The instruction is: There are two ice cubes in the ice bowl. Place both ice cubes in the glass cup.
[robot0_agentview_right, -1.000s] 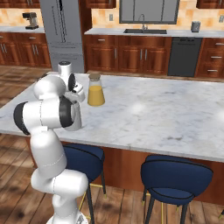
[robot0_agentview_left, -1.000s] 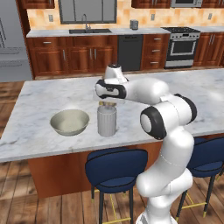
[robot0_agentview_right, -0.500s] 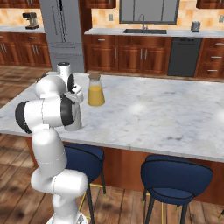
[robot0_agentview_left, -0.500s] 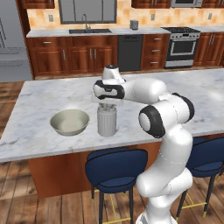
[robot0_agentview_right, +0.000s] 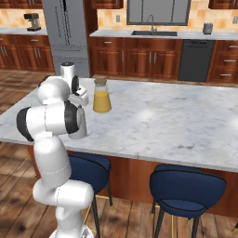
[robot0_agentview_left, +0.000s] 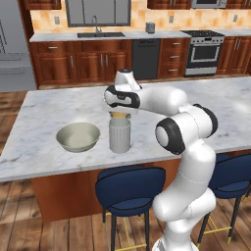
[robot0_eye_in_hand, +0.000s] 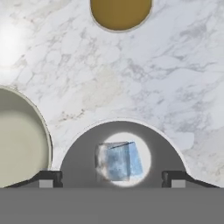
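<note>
Gripper (robot0_eye_in_hand: 112, 178) hung directly over the cup (robot0_eye_in_hand: 124, 153), fingers spread wide and holding nothing, since the ice cubes (robot0_eye_in_hand: 119, 160) (apparently both) already lay inside; bowl (robot0_eye_in_hand: 19, 140) sat beside it.

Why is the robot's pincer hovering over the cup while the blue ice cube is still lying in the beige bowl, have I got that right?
Not quite. The blue ice cube lies at the bottom of the cup, not in the beige bowl, as the hand view shows. The pincer does hover over the cup, its fingers spread apart.
</note>
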